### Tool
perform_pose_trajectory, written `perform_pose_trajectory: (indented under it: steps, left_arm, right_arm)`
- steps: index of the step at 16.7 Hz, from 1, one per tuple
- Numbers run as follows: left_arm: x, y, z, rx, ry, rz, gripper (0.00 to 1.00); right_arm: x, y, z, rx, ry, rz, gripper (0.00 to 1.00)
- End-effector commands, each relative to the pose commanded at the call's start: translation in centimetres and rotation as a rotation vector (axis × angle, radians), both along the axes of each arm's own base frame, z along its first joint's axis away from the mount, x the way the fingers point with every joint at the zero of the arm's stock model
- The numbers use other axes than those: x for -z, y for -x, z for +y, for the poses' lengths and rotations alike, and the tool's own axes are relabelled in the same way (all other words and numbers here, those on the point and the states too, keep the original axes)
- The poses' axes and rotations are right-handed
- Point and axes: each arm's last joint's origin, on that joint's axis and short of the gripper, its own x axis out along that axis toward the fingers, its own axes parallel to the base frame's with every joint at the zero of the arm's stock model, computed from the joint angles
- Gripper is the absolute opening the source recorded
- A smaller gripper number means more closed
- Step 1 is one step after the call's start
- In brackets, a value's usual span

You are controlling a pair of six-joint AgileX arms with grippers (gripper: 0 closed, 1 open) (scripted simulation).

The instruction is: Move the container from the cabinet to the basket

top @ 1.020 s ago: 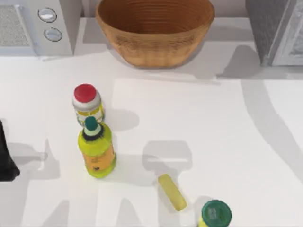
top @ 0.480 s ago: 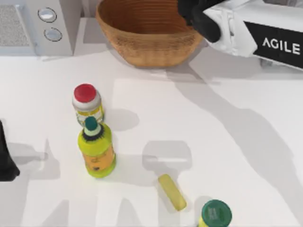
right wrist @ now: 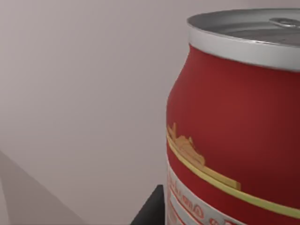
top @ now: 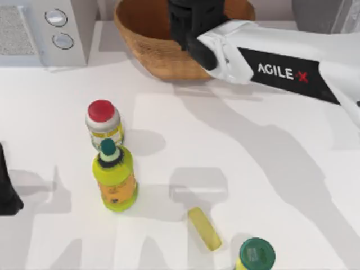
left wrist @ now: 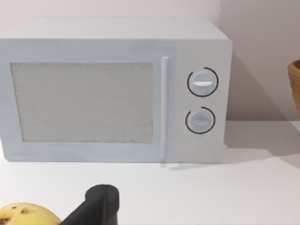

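Note:
The container (right wrist: pixel 234 122), a red can with a silver top, looms close in the right wrist view beside a dark finger (right wrist: pixel 151 211). My right gripper (top: pixel 190 22) hangs over the inside of the wicker basket (top: pixel 160 56) at the table's back, shut on the container, which the gripper hides in the top view. The white arm reaches in from the right. A corner of the grey speckled cabinet (top: pixel 314 7) shows at the back right. My left gripper (top: pixel 5 194) sits parked at the left edge of the table.
A white microwave (top: pixel 45 31) stands at the back left. A red-capped jar (top: pixel 103 121) and a green-capped yellow bottle (top: pixel 114 177) stand left of centre. A yellow oblong piece (top: pixel 204 228) and a green-lidded jar (top: pixel 256 254) lie near the front edge.
My right arm has swung left from the cabinet side, carrying the gripper from the basket's right rim to above its middle. The left arm has stayed put.

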Motion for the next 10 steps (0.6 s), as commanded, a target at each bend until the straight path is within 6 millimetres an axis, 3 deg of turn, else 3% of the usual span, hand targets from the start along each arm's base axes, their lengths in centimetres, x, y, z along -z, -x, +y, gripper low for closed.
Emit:
perform_pose_trajectory:
  steps: [5,10]
  left_arm:
    - [0.0,0.0,0.0,0.000,0.000,0.000,1.00]
    - [0.0,0.0,0.0,0.000,0.000,0.000,1.00]
  right_arm:
    - [0.6,-0.4,-0.1,0.000,0.005,0.010,0.00]
    - [1.0,-2.0,0.1,-0.001,0.001,0.001,0.00]
